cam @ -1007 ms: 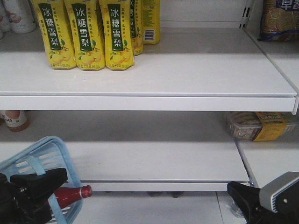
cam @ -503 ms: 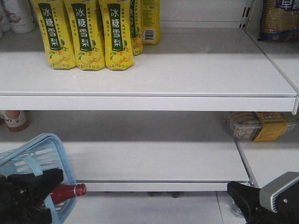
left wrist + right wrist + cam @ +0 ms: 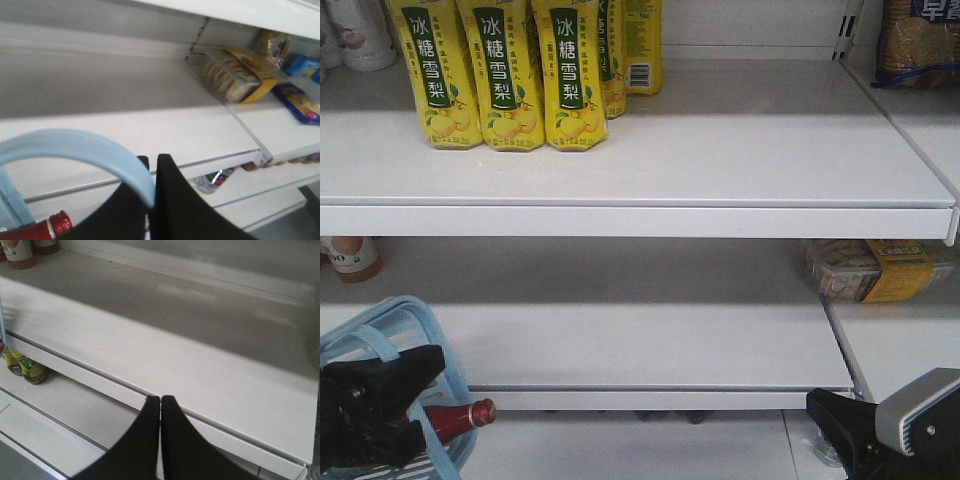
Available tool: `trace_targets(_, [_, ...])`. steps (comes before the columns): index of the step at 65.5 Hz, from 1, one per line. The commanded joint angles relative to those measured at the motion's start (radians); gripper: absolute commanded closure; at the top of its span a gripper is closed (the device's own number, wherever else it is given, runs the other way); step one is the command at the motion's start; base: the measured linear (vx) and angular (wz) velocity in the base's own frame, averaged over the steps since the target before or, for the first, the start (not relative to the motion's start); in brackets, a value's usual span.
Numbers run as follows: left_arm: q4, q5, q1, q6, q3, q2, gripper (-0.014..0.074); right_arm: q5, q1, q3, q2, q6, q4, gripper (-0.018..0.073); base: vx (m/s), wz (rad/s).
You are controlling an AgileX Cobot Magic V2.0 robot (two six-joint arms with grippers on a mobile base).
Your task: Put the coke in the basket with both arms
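The light blue basket (image 3: 390,325) hangs at the lower left in the front view. Its curved handle (image 3: 75,146) runs between the jaws of my left gripper (image 3: 151,167), which is shut on it. The coke (image 3: 458,419) shows only its red neck and cap, poking to the right past the basket's rim. My left gripper (image 3: 390,395) hides the rest of the bottle. The cap (image 3: 59,225) also appears low in the left wrist view. My right gripper (image 3: 160,400) is shut with nothing in it, facing a white shelf edge. The right arm (image 3: 880,425) sits at the lower right.
Yellow pear-drink bottles (image 3: 500,80) stand on the upper shelf (image 3: 720,215). A biscuit pack (image 3: 870,270) lies on the middle shelf at the right, and a small bottle (image 3: 355,257) stands at its left. More bottles (image 3: 25,371) sit on a lower shelf.
The left gripper has moved slightly left with the basket, and the coke's neck has gone with it. The right arm has stayed still.
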State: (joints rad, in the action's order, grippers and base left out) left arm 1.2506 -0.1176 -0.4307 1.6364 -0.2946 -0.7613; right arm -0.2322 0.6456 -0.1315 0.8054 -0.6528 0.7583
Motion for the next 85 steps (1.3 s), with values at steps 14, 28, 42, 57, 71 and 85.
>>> trace_targets(14, [-0.794,0.181,-0.002,-1.012,-0.04,0.031,0.0603,-0.048,-0.006,-0.025,-0.007,-0.006,-0.014,0.0568,0.0,0.0])
trace_targets(28, [-1.066,0.143,-0.002,-1.472,-0.04,0.104,0.0603,-0.046,-0.006,-0.022,-0.007,-0.006,-0.014,0.0568,0.0,0.0])
trace_targets(42, [-1.118,0.03,0.084,-1.527,0.01,0.156,0.0603,-0.046,-0.006,-0.022,-0.007,-0.006,-0.014,0.0568,0.0,0.0])
trace_targets(57, [-1.131,-0.135,0.184,-1.498,0.149,0.234,0.0603,-0.046,-0.006,-0.022,-0.007,-0.006,-0.014,0.0568,0.0,0.0])
trace_targets(71, [-1.16,-0.118,0.266,-1.499,0.206,0.339,0.0603,-0.046,-0.006,-0.022,-0.007,-0.006,-0.014,0.0568,0.0,0.0])
trace_targets(85, [-1.16,-0.1,0.347,-1.499,0.243,0.431,0.0603,-0.046,-0.006,-0.022,-0.007,-0.006,-0.014,0.0568,0.0,0.0])
